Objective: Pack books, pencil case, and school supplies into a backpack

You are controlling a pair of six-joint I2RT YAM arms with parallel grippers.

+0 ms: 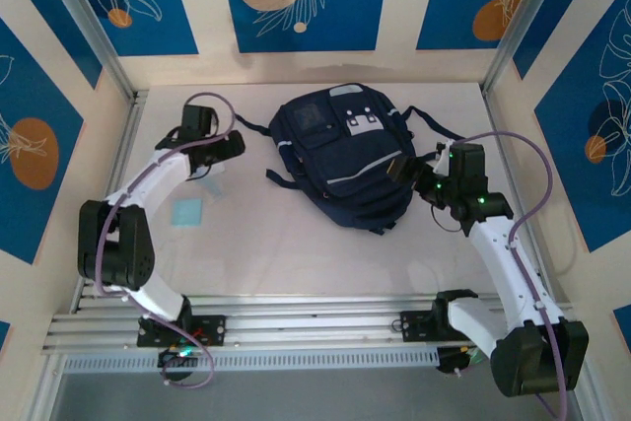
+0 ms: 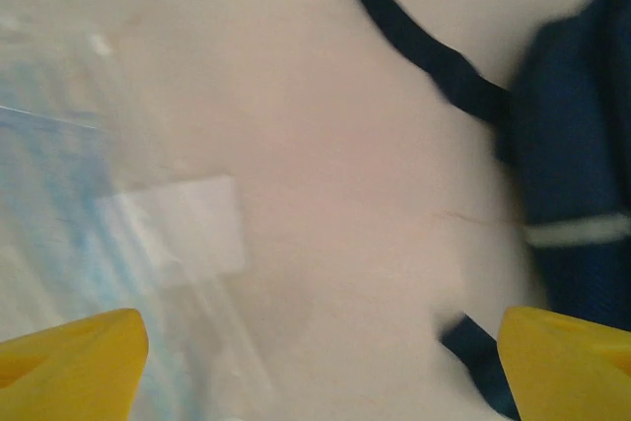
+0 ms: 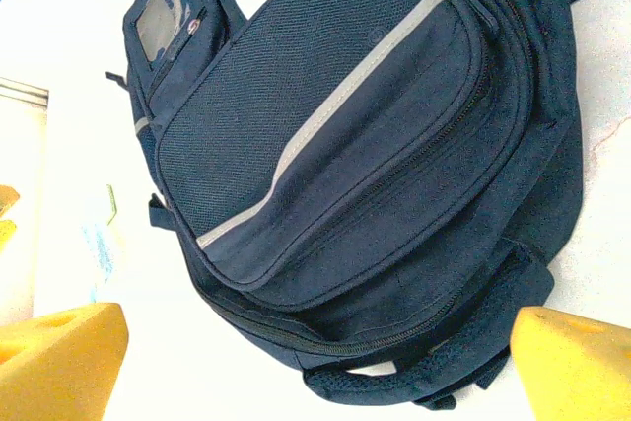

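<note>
The navy backpack lies flat at mid-table, front side up, its zips closed. My right gripper hovers at its right edge, open; in the right wrist view the yellow fingertips stand wide apart over the backpack near its top handle. My left gripper is open left of the bag, empty above bare table. A whitish, partly clear piece lies just left of it. The light-blue pad lies nearer the front. The books and the pencil case are out of view.
A dark strap trails from the backpack's left side across the table, and another strap lies at its right. Patterned walls with metal posts close in the table on three sides.
</note>
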